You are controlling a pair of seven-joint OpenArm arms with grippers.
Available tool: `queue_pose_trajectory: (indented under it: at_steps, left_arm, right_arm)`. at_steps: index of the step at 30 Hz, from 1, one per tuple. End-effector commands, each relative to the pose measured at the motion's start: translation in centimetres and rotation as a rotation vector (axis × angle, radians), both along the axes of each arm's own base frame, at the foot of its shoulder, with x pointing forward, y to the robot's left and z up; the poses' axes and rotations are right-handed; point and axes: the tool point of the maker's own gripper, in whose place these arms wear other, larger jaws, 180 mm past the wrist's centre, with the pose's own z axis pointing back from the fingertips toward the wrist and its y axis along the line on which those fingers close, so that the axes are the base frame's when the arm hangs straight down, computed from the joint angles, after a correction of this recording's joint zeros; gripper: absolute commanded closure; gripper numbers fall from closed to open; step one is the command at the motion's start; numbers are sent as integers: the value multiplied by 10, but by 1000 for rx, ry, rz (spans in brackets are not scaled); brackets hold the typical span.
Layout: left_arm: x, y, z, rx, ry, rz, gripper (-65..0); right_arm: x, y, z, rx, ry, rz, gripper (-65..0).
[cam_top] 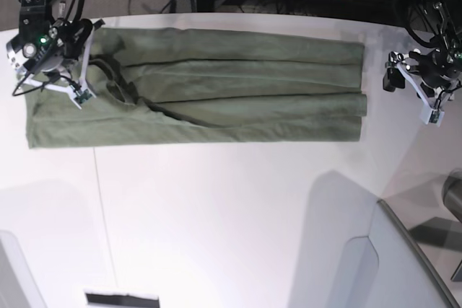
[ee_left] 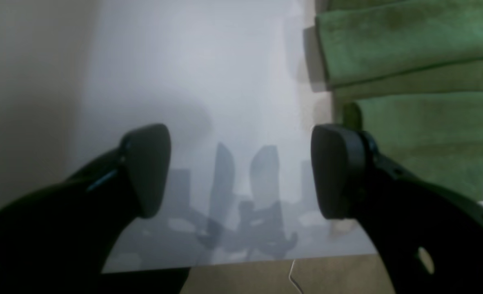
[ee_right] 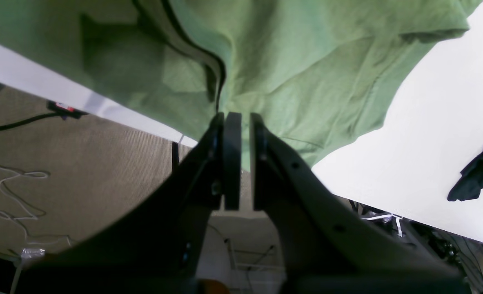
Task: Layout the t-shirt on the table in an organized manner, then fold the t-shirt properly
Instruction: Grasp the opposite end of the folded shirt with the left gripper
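Note:
The olive-green t-shirt (cam_top: 231,91) lies as a long band folded lengthwise across the far part of the white table (cam_top: 216,214), collar end at the left of the base view. There my right gripper (cam_top: 76,81) is above the collar end. In the right wrist view the right gripper (ee_right: 241,122) is shut on a fold of the t-shirt (ee_right: 306,61) near the table (ee_right: 429,143) edge. My left gripper (ee_left: 241,171) stands open over bare table (ee_left: 225,61), with the t-shirt's (ee_left: 421,53) layered end just beside one finger. In the base view the left gripper (cam_top: 419,88) is just right of the shirt's end.
A grey angled panel (cam_top: 404,265) rises at the near right. A dark strip (cam_top: 121,299) lies at the near edge. Cables (ee_right: 16,183) trail on the floor past the table edge. A dark cloth-like thing shows at the right of the right wrist view.

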Motion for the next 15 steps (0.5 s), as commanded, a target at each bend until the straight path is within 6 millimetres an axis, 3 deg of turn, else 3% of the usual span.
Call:
queue_pose_trajectory:
  at_steps: [1, 3, 6, 9, 12, 15]
  left_arm:
    - [10, 7, 14, 20, -41, -10, -508]
    - [10, 7, 13, 18, -41, -10, -508]
    - [4, 6, 10, 18, -28, -10, -508]
    - [-16, 14, -3, 16, 20, 8, -508]
    - [-29, 20, -16, -18, 11, 31, -507]
    - [-38, 25, -26, -43, 15, 56, -507]
  right_arm:
    - [8, -3, 7, -7, -33, -1, -47]
    - [15, -1, 11, -3, -54, 1, -48]
    - [43, 13, 21, 43, -146, 20, -44]
    - [74, 28, 28, 100, -219, 18, -44]
    - [99, 39, 16, 130, -194, 28, -44]
    - [110, 52, -2, 149, -134, 56, -42]
